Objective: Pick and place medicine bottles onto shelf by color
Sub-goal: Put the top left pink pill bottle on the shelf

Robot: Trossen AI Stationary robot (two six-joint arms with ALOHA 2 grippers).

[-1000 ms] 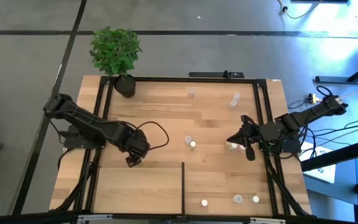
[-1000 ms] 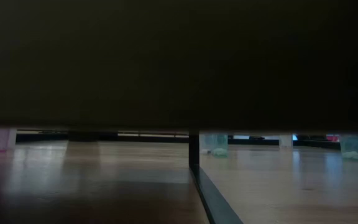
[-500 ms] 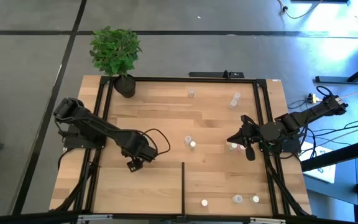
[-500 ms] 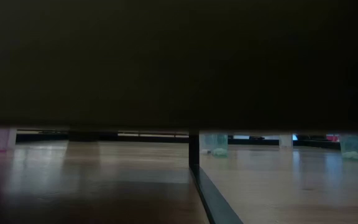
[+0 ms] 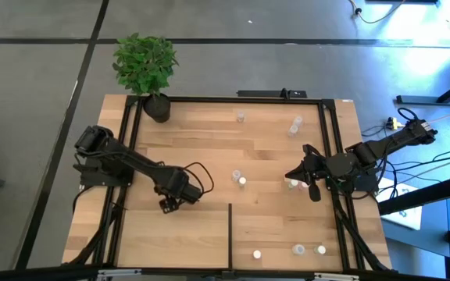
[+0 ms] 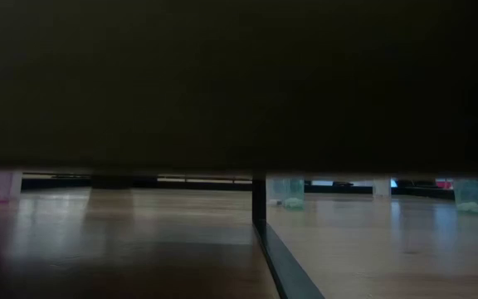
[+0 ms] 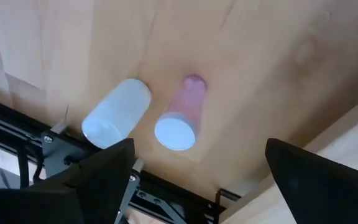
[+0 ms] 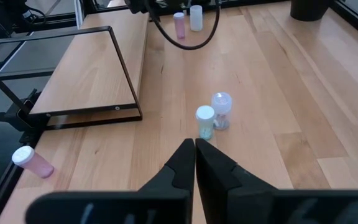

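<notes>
Left gripper: the left gripper [image 7: 194, 171] hangs low over the wood with its fingers spread wide and nothing between them; in the high view it sits at [image 5: 169, 204], just left of the short black divider bar [image 5: 230, 230]
Below it: a pink bottle [image 7: 182, 117] and a white bottle [image 7: 117, 117] stand side by side, almost touching, close to a black rail [image 7: 173, 186]
Right gripper: the right gripper [image 8: 194, 155] waits by the right rail with its fingers pressed together, holding nothing
Other bottles: two small bottles [image 8: 211, 118] stand mid-board; a pink one [image 8: 33, 160] stands upright near the edge; more [image 5: 298, 250] sit along the near edge of the shelf [image 5: 209, 148]
Risk: the pair stands so tight that, I'd guess, a finger coming down for the pink one could knock the white one over or catch both; the rail leaves little room on that side
Risk, colour: several tops look alike from above, so a mis-sort seems possible
Hidden: the low view is mostly blocked by something dark, only bottle bases show; bottle colours overhead are too small to tell
</notes>
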